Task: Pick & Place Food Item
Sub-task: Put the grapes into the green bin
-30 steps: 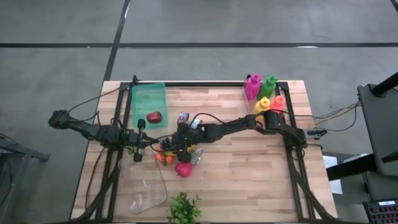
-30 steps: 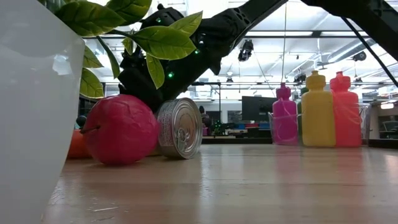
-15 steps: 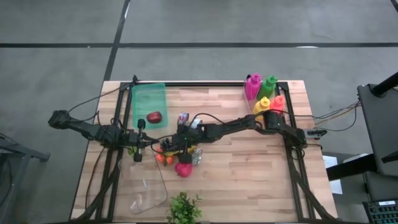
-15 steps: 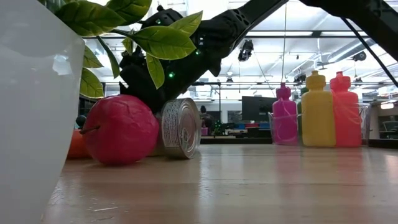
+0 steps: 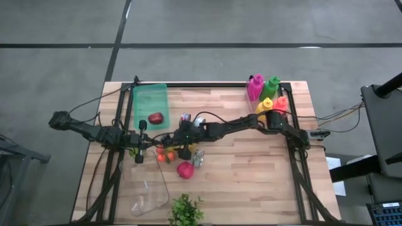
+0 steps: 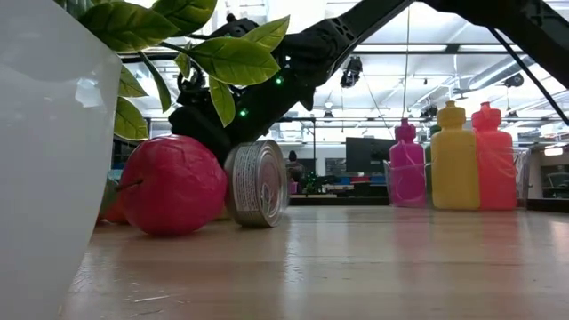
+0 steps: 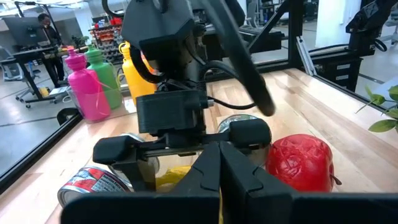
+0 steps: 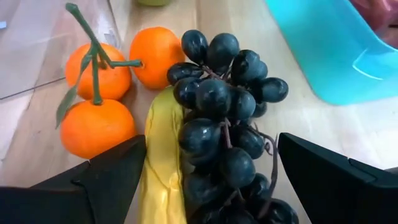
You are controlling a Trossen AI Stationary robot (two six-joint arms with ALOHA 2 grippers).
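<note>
A: Start from the camera at the table's near edge. What's closest?

B: A white pot (image 6: 44,160) with a leafy plant (image 5: 185,209), then the red apple (image 6: 173,185), which I'll use as the landmark. A tin can (image 6: 258,183) lies on its side just beside the apple, lid end facing the low camera.

A: And the grippers?

B: The right gripper (image 8: 205,168) is down just behind the apple, over the fruit pile. Its fingers (image 8: 99,177) are spread wide, one on each side of a bunch of dark grapes (image 8: 227,109) lying against a yellow banana (image 8: 163,155). They are not closed on anything. Three oranges (image 8: 99,93) on a green stem sit beside the banana, on the side away from the green tray (image 5: 151,107).

A: The left gripper?

B: The left gripper (image 5: 139,150) is raised above the table, on the far side of the fruit pile from the apple, pointing toward the right arm. Its fingers (image 7: 217,174) are pressed together and hold nothing.

A: Farther back?

B: Beyond the fruit pile from the apple, the green tray holds a second, darker red fruit (image 5: 156,118). A labelled can (image 7: 93,183) lies on its side near the pile. Well apart from the apple, at the table's (image 5: 251,176) far corner on the right arm's side, stand four bottles: pink (image 5: 254,85), green (image 5: 271,85), yellow (image 5: 265,105) and orange-red (image 5: 280,103).
</note>
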